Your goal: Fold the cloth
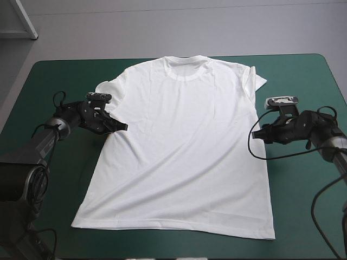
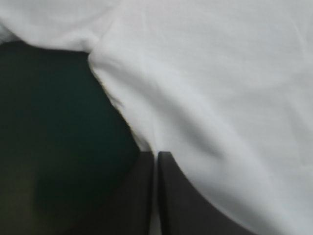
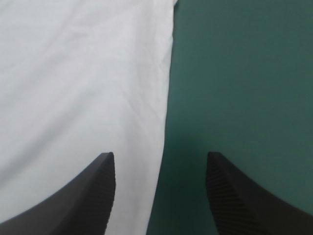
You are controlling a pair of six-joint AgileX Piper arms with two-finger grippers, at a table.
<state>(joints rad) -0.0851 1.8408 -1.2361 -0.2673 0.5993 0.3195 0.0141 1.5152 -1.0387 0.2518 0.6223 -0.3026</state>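
Note:
The white T-shirt [image 1: 181,141] lies spread flat on the table, collar toward the far edge and hem near the front edge. My left gripper [image 1: 120,126] sits at the shirt's left side edge just below the sleeve. In the left wrist view its black fingers [image 2: 168,196] stand close side by side, and my left gripper [image 2: 155,155] is shut on the T-shirt [image 2: 210,88] at that edge. My right gripper [image 1: 256,132] hovers at the shirt's right side edge. There my right gripper [image 3: 160,156] is open, and the T-shirt [image 3: 83,88] edge runs between its fingers.
The teal-green cover [image 1: 303,86] shows as a band on each side of the shirt and as a narrow strip along the front. In the wrist views the cover [image 2: 54,132] lies beside the left gripper, and the cover [image 3: 244,73] lies under the right gripper's outer finger.

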